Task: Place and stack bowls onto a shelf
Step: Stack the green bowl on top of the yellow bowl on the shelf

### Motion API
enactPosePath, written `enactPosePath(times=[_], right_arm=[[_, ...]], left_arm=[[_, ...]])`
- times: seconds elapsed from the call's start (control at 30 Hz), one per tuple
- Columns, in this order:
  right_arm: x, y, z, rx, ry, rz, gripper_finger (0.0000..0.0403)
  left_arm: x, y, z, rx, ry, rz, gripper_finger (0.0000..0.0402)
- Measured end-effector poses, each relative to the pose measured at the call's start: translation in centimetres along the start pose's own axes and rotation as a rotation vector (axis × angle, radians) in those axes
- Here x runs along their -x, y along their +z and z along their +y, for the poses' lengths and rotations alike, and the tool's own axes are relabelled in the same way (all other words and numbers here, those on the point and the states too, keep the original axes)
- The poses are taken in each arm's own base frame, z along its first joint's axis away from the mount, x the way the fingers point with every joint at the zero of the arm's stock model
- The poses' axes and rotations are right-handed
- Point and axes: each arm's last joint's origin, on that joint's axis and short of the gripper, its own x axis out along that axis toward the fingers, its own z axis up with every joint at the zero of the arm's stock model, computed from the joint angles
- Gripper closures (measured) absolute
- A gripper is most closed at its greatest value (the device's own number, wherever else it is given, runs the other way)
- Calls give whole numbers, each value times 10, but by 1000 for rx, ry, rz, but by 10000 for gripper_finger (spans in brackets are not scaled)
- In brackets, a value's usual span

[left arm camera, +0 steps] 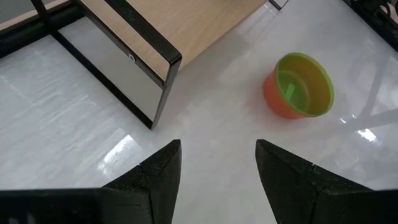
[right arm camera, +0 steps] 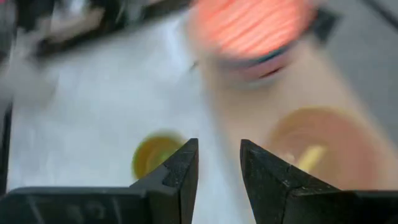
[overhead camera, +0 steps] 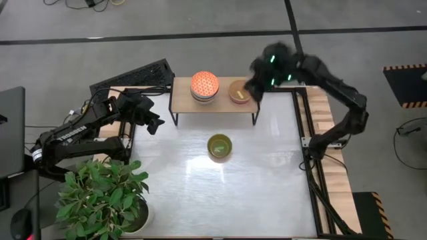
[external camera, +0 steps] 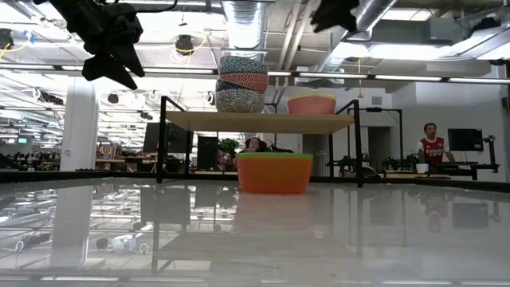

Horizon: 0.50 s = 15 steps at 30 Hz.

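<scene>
The shelf (overhead camera: 213, 105) stands at the table's far side. On its left part is a stack of four bowls (overhead camera: 204, 87), blue-grey ones under an orange patterned top (external camera: 243, 83). A pink bowl (overhead camera: 238, 92) sits to the right of the stack (external camera: 311, 104). An olive-yellow bowl with an orange outer wall (overhead camera: 219, 147) (external camera: 274, 173) stands upright on the table in front of the shelf (left arm camera: 298, 86). My right gripper (overhead camera: 255, 85) hovers open above the pink bowl's right side (right arm camera: 219, 162), touching nothing. My left gripper (overhead camera: 155, 124) is open and raised off the shelf's left end (left arm camera: 217, 155).
A potted plant (overhead camera: 100, 197) stands at the near left corner. A dark ribbed panel (overhead camera: 133, 77) lies left of the shelf. Bare white tabletop (overhead camera: 260, 187) spreads in front of and to the right of the olive-yellow bowl. A person (external camera: 431, 143) sits far off in the room.
</scene>
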Motion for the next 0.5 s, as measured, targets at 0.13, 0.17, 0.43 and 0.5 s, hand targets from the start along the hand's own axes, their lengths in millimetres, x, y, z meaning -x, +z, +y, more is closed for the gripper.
enactPosePath(times=[0.13,0.17,0.43,0.5], right_arm=[[-24,-28,51,212,116,144,262],[-32,-37,62,254,146,177,264],[-109,-115,120,474,274,315,266],[-123,-127,124,501,284,317,266]], left_arm=[[0,0,0,-17,0,0,211],[0,0,0,-22,0,0,211],[0,0,0,-27,0,0,211],[0,0,0,-27,-1,0,211]])
